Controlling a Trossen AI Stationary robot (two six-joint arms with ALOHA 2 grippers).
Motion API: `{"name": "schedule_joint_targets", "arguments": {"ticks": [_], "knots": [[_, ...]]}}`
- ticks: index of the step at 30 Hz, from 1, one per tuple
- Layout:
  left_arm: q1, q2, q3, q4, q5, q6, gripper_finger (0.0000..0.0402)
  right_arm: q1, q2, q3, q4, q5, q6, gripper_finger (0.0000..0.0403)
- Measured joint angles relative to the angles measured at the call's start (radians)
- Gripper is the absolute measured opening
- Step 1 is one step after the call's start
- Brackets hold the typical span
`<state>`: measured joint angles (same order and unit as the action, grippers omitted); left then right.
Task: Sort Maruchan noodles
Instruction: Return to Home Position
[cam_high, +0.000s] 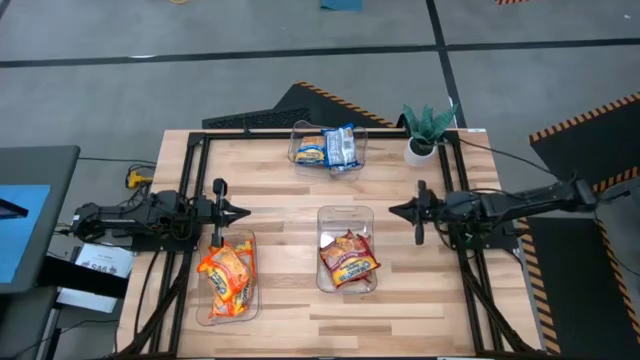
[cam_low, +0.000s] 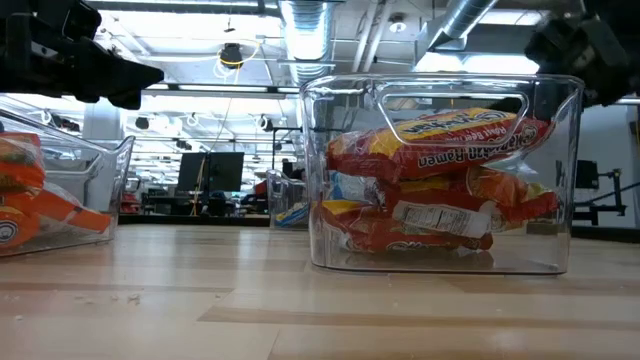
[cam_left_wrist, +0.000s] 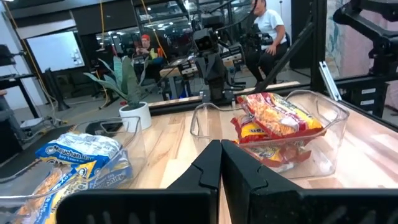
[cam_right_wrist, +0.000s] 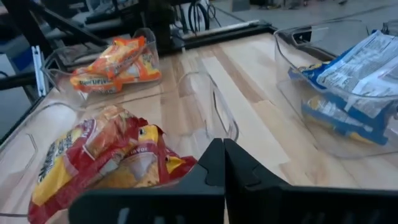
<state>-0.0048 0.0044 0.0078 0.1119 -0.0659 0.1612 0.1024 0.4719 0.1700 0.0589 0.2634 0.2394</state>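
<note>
My left gripper (cam_high: 241, 212) pinched shut and empty, just past the left bin (cam_high: 205, 312) of orange packs (cam_high: 227, 277), my right gripper (cam_high: 396, 210) closed on nothing opposite, red packs (cam_high: 348, 260) in the middle bin (cam_high: 345, 217) between us, blue packs (cam_high: 330, 148) in the far bin (cam_high: 302, 131) near the plant (cam_high: 428, 125).

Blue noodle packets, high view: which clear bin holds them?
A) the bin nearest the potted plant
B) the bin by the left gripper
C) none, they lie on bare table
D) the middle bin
A: the blue noodle packets lie in the clear bin nearest the potted plant.
</note>
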Motion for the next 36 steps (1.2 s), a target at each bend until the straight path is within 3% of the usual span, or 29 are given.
{"name": "schedule_joint_targets", "arguments": {"ticks": [8,11,19,25,36], "knots": [[0.0,0.0,0.0,-0.009,-0.001,0.0,0.0,-0.007,-0.148,-0.15,0.154,-0.002,-0.004,0.0014],[0.0,0.0,-0.001,-0.022,-0.001,0.0,0.0,-0.007,-0.179,-0.162,0.12,-0.003,0.0,0.0014],[0.0,0.001,-0.001,-0.076,-0.001,-0.033,0.0,-0.007,-0.192,-0.162,0.078,-0.006,-0.086,0.002],[0.0,0.001,-0.001,-0.072,-0.001,-0.027,0.0,-0.007,-0.189,-0.163,0.008,-0.006,-0.075,0.0043],[-0.001,0.0,-0.001,-0.072,-0.001,-0.027,0.0,-0.007,-0.189,-0.163,0.006,-0.006,-0.073,0.0047]]}}
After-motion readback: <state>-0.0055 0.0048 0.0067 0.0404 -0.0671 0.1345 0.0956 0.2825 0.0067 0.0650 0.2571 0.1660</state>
